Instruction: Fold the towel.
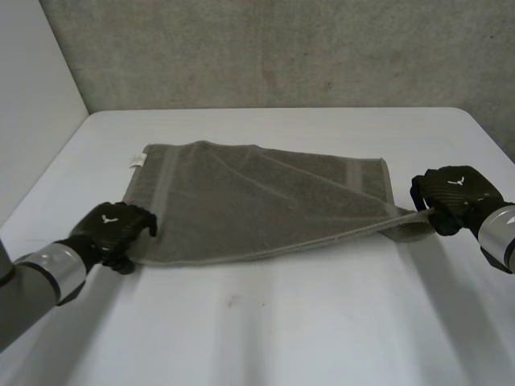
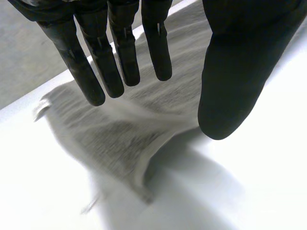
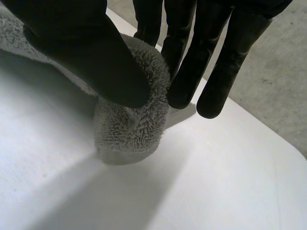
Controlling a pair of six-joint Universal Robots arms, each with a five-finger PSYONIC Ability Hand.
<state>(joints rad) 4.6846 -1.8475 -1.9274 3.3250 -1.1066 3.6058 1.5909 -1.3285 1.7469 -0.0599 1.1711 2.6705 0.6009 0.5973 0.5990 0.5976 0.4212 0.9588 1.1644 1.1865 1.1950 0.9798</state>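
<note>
A grey-green towel [image 1: 257, 201] lies folded over itself across the middle of the white table [image 1: 322, 330]. My left hand [image 1: 113, 229] hovers at its near left corner. In the left wrist view this hand [image 2: 98, 57] has straight fingers and the thumb spread apart, open, with the towel [image 2: 120, 134] lying loose on the table under it. My right hand [image 1: 451, 193] is at the towel's right end and holds a corner slightly off the table. There the thumb [image 3: 86, 52] pinches the fluffy towel corner [image 3: 129, 124] against the fingers.
A small white tag [image 1: 137, 161] sticks out at the towel's far left corner. A grey wall [image 1: 282, 48] rises behind the table's far edge. Bare tabletop stretches in front of the towel toward me.
</note>
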